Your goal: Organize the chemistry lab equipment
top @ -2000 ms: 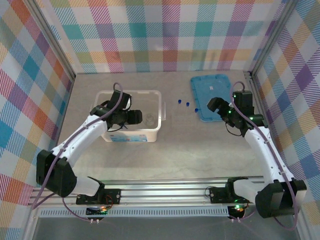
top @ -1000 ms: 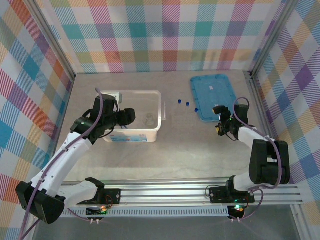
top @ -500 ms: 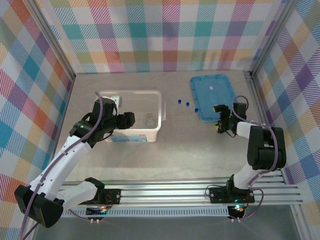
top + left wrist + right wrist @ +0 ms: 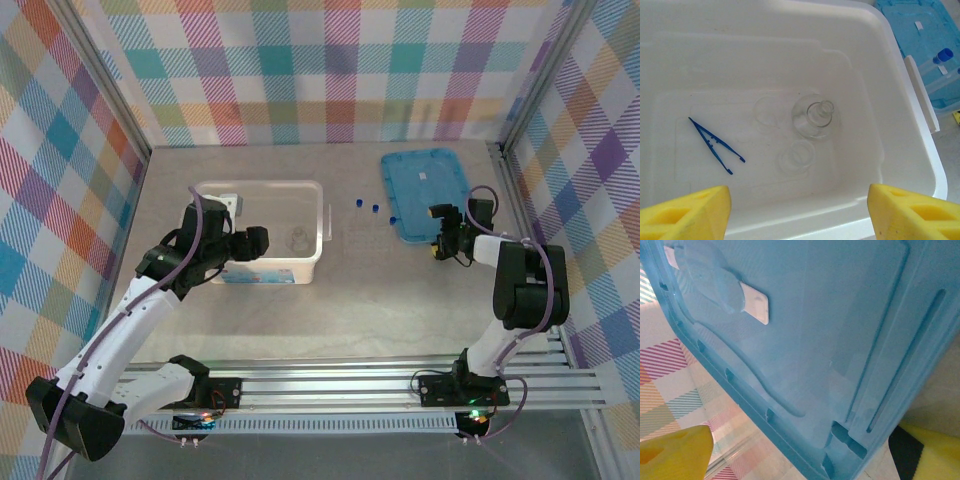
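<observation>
We see our left gripper [image 4: 799, 214] spread and empty over the box [image 4: 907, 150] toward the table's [image 4: 380, 300] left edge, which holds the tweezers [image 4: 716, 145], flask [image 4: 815, 116] and tiny cup [image 4: 796, 156], the blue-capped tubes [image 4: 375, 208] lying between box and lid [image 4: 830, 315], at whose near corner our right gripper [image 4: 805, 452] gapes wide.

Light was bright, even and diffuse, with only faint soft shadows beside the white box [image 4: 270, 184] in the top view. Its interior looked washed out from the left wrist, the glass flask [image 4: 815, 116] barely standing out. The yellow pads [image 4: 685, 212] were blurred at the corners; the blue lid [image 4: 815, 330] looked soft.
</observation>
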`<state>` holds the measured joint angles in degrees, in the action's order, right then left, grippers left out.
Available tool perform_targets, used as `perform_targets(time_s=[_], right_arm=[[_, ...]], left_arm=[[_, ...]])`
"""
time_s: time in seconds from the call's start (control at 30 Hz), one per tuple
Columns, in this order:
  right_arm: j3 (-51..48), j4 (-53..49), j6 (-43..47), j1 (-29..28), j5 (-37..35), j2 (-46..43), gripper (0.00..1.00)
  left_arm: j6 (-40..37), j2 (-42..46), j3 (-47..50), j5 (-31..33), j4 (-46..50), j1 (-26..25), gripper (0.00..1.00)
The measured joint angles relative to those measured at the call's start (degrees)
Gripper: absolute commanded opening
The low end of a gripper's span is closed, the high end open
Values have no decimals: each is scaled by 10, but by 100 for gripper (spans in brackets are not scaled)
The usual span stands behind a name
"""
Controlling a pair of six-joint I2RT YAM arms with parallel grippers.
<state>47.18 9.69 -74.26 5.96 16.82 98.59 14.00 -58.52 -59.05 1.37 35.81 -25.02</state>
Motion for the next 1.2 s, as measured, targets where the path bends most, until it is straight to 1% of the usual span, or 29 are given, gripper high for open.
perform_targets(time_s=[0.23,0.43,0.53,0.67,0.93,1.2], right_arm=[[20,-10,-19,1,4,15,91],[30,-9,-20,1,4,23,91],[35,-9,-20,1,4,27,91],[45,-7,-16,1,4,36,91],[65,47,9,1,3,43,91],[67,62,17,1,2,36,91]], left_arm=[[-2,3,0,0,0,0,74],[-2,6,0,0,1,0,74],[-2,6,0,0,1,0,77],[-4,6,0,-5,1,0,77],[-4,6,0,-9,1,0,77],[-4,1,0,-18,2,0,77]])
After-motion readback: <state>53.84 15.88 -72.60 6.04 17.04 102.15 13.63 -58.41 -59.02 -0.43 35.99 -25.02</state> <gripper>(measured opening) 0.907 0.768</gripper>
